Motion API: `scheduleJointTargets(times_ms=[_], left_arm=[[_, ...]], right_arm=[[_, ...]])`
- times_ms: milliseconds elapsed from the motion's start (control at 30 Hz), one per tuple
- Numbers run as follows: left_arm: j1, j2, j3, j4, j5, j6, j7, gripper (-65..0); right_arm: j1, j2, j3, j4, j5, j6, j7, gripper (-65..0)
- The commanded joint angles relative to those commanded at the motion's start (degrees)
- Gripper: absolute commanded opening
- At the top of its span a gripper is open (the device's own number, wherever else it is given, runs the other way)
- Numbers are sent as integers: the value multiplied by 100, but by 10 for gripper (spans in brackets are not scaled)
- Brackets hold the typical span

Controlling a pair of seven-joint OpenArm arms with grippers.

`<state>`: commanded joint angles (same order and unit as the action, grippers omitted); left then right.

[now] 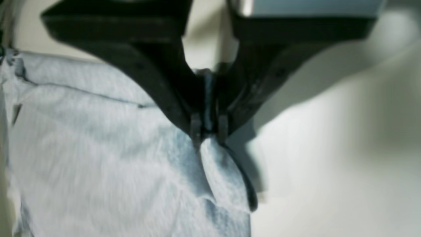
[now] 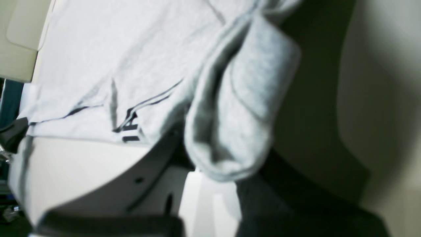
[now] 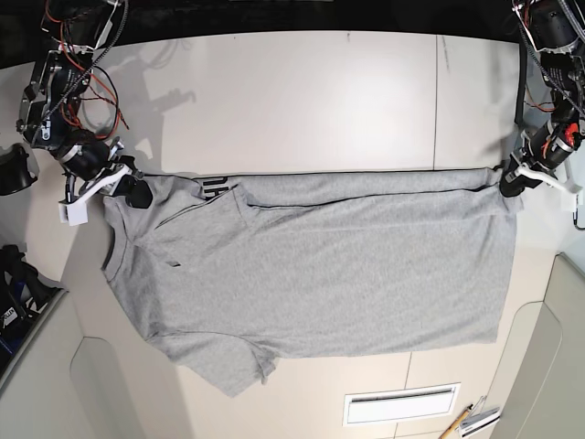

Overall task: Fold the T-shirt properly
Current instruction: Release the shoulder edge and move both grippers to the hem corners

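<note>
both arms' fingers (image 3: 512, 180) (image 3: 137, 194) are pinching the far edge of the t-shirt (image 3: 338, 265), which is lying across the worktop (image 3: 302, 91). a fold seems to be starting; the next move is probably calling for level, taut carrying.

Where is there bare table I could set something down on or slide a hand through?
The widest bare patch of table is beyond the T-shirt's far edge, between the two arms. Another lies on the near side, between the shirt and the white tray-like rectangle. It's crowded at the shirt's far corners, where both grippers pinch cloth.
</note>
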<state>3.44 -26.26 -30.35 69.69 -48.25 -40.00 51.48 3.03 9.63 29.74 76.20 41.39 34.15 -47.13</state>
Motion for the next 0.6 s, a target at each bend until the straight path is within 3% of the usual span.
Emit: scheduleJointTargets(times_ms=[333,600], left_arm=[[1021,-267,-11,1390,-210,0,302,-650],[1766,-264,-289,2238,-299,0,461,-650]], right_arm=[[-863,555,302,479,1019,61,-678,-650],[-1714,708,374,1300,1161,59,-955,-650]])
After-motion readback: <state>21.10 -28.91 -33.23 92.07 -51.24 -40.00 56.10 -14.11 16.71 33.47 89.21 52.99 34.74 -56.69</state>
